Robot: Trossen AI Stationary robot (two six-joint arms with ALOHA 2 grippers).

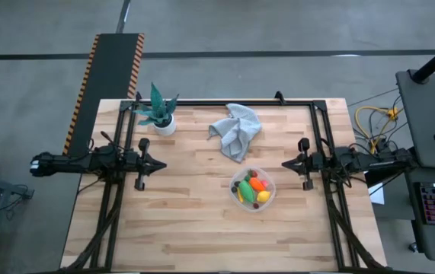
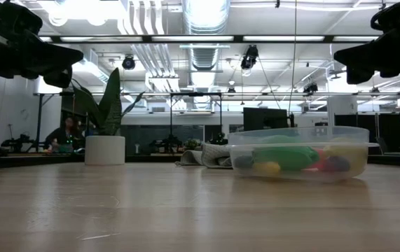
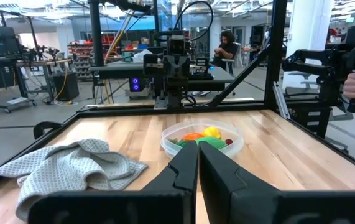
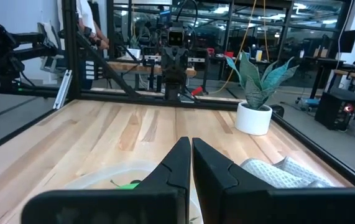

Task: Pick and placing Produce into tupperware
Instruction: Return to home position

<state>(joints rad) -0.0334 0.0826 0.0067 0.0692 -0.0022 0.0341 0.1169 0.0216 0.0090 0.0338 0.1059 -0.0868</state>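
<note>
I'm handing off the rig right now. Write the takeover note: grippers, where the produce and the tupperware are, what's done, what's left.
Left gripper: shut, empty, above the table's left side, pointing inward.
Right gripper: shut, empty, above the right side, pointing inward.
Tupperware: on the table right of centre, nearer the right gripper. The produce lies inside it: orange, green, yellow and red pieces.
Grey cloth: crumpled near the top edge in the high view, with the potted plant to its left.
Done: no produce shows loose on the table.
Left: likely nothing to pick.
</note>
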